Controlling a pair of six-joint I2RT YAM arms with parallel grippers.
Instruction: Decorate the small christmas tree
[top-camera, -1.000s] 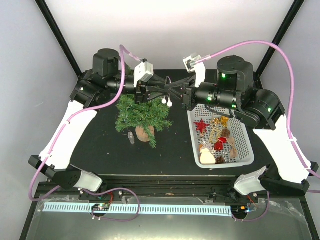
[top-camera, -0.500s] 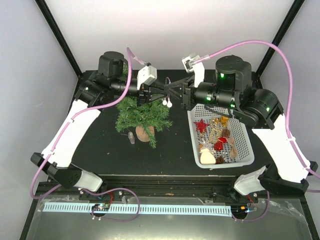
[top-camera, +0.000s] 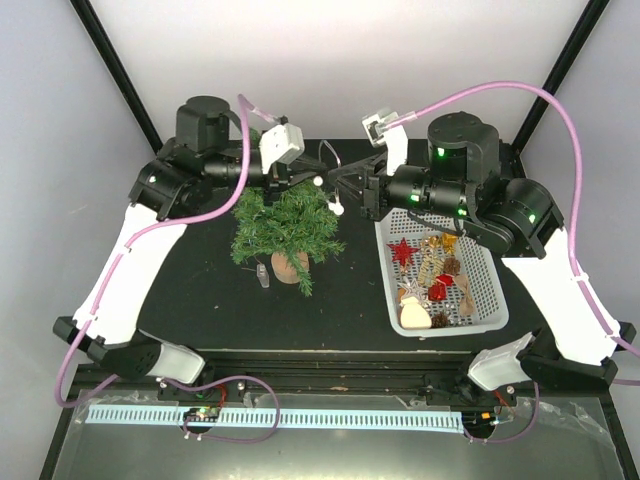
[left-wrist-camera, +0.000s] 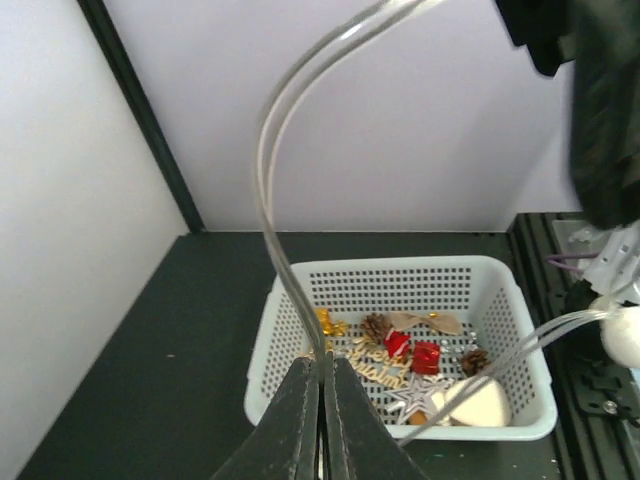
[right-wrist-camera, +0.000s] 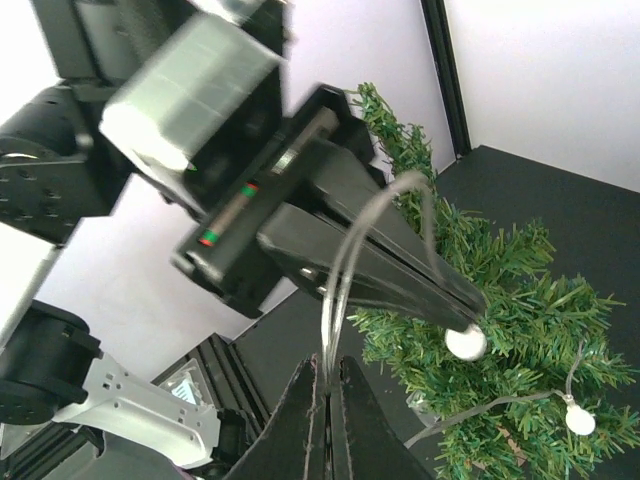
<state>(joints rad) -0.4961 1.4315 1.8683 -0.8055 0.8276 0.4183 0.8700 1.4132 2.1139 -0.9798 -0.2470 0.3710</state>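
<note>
Small christmas tree (top-camera: 285, 225) sits on the black desk (top-camera: 200, 290) just below the left gripper (top-camera: 310, 182) in the top view, with its tan base (top-camera: 290, 266) on the side toward the arm bases. The right gripper (top-camera: 338, 180) meets the left gripper almost tip to tip above the branches. A white bulb (top-camera: 337, 208) of the light string hangs just under the right gripper. A white basket (top-camera: 497, 300) of ornaments lies beneath the right wrist.

From the left wrist, the left gripper (left-wrist-camera: 320, 368) is pinched together on the clear wire (left-wrist-camera: 265, 190), which loops up from between its fingers. The basket (left-wrist-camera: 290, 330) lies straight ahead of it (red, gold and pine-cone pieces inside).

From the right wrist, the right gripper (right-wrist-camera: 325, 368) is clamped on the same wire (right-wrist-camera: 350, 250). The small christmas tree (right-wrist-camera: 510, 300) fills the space ahead and to its right. 2 bulbs show there: 1 (right-wrist-camera: 465, 343) just beside the left gripper's tip (right-wrist-camera: 462, 305), the other (right-wrist-camera: 577, 418) lower among the needles.
</note>
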